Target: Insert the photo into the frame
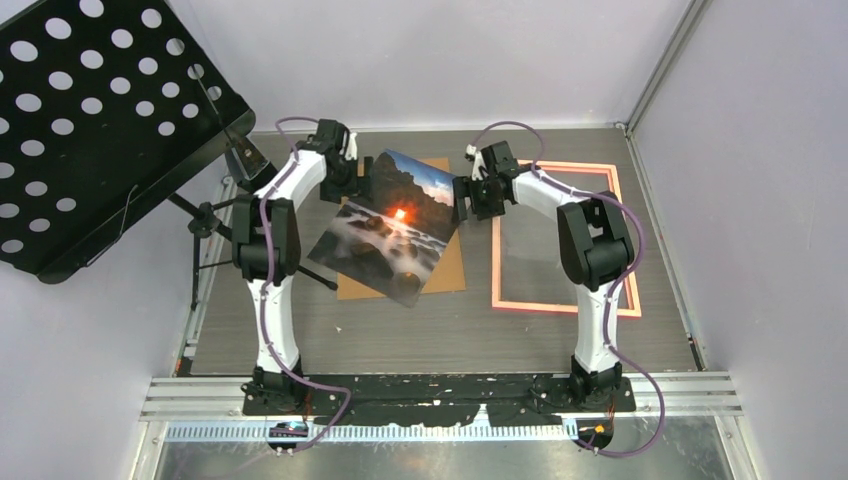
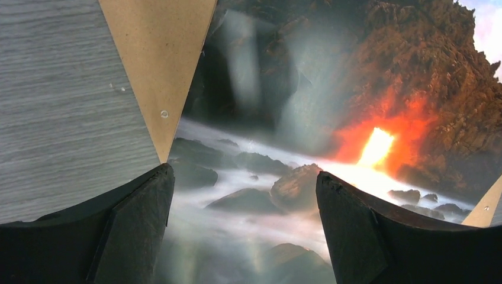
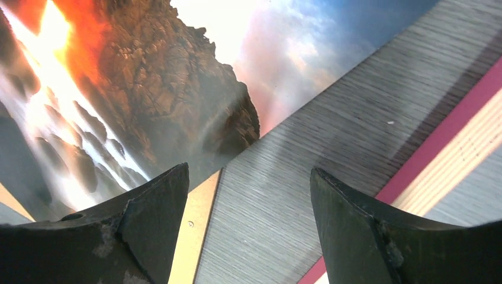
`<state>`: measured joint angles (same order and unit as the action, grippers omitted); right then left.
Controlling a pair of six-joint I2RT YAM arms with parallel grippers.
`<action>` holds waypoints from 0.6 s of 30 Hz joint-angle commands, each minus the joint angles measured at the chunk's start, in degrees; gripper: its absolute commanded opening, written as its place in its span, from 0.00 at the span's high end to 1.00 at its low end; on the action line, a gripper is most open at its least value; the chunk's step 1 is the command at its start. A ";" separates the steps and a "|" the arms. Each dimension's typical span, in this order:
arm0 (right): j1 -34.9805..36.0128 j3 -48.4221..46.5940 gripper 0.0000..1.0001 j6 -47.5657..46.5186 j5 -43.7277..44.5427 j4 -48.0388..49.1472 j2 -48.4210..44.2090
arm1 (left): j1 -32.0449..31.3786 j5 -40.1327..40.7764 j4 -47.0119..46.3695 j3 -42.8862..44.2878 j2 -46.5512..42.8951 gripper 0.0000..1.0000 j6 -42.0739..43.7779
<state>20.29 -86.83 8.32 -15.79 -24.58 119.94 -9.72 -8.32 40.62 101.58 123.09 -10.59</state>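
Note:
The photo (image 1: 395, 228), an orange sunset print, lies face up and skewed on the brown backing board (image 1: 445, 270) at mid-table. The pink-orange frame (image 1: 565, 306) lies flat to its right, apart from the photo. My left gripper (image 1: 350, 178) is open over the photo's far left edge. In the left wrist view the photo (image 2: 296, 118) and board (image 2: 160, 53) show between and beyond its open gripper (image 2: 244, 177). My right gripper (image 1: 470, 195) is open at the photo's far right corner. Its wrist view shows the photo (image 3: 148, 77), board edge (image 3: 195, 236), frame (image 3: 438, 139) and open gripper (image 3: 248, 177).
A black perforated music stand (image 1: 90, 120) on a tripod rises at the left, close to the left arm. Grey walls close in the back and right sides of the table. A metal rail (image 1: 440, 395) carries the arm bases at the near edge.

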 commanded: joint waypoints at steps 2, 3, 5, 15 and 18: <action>0.27 -2.51 0.19 1.80 -4.45 -0.92 3.31 | 0.22 -2.78 2.80 5.24 2.90 0.11 -1.08; 0.27 -2.71 0.19 1.93 -5.31 -0.91 3.86 | 0.30 -2.69 3.25 5.57 3.30 0.11 -1.24; 0.29 -3.26 0.19 2.40 -6.14 -0.92 4.48 | 0.54 -3.05 3.35 5.04 3.25 0.11 -1.71; 0.36 -3.08 0.19 3.83 -9.87 -0.22 6.40 | 3.05 -1.96 -1.36 -5.38 -4.12 0.11 -2.37; 0.37 -2.84 0.20 4.09 -10.48 0.22 6.59 | 4.19 -3.98 -0.18 -5.22 -4.10 0.12 -3.84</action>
<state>20.27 -90.32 11.31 -24.84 -22.59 123.50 -7.11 -10.61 40.58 96.57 122.02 -12.58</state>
